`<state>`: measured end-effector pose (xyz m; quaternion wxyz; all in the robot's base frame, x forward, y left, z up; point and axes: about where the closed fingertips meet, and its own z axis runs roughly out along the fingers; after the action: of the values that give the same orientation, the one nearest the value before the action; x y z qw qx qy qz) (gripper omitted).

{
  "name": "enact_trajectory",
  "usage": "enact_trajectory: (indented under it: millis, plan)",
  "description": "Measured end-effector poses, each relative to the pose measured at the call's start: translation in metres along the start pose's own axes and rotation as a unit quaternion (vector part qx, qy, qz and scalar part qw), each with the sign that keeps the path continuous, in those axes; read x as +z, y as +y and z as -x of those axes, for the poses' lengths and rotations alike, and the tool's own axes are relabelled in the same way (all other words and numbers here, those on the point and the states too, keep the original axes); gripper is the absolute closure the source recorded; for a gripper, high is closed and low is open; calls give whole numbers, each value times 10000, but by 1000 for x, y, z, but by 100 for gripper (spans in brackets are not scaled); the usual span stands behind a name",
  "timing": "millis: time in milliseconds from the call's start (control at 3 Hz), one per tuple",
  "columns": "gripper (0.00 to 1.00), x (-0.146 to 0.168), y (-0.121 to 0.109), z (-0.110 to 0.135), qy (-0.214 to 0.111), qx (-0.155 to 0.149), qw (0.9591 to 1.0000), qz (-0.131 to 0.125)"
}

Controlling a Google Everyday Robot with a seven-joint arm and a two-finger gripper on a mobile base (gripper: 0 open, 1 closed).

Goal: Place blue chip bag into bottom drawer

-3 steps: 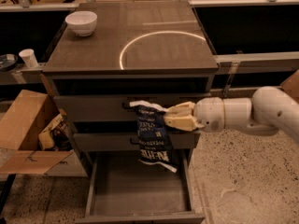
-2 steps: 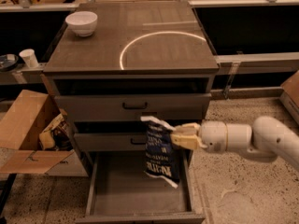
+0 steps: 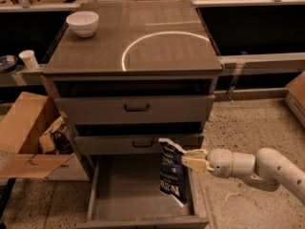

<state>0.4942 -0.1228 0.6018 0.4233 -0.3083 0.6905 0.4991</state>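
Bottom centre, drawer: pulled open, lowest of three.
Bag: hangs upright over the drawer's right side, lower end down inside near the right wall; whether it touches the tray, cannot tell.
Gripper: lower right, reaching in from the right edge, clamped on the bag's upper edge.
Upper drawers: both closed.
Box: left edge, flaps open, clutter inside.
Worktop: top centre.
Bowl: upper left, on worktop.
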Motion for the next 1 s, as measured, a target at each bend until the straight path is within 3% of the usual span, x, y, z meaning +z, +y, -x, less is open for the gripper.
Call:
enact_trajectory:
  millis: [333,667,1000]
  plan:
    - [100,-4,-27,-52,-35,488,9987,-137]
    - [100,-4,-27,-52,-35,489,9987,-138]
    - [100,-3,-50,-73,-125,613,9977,-241]
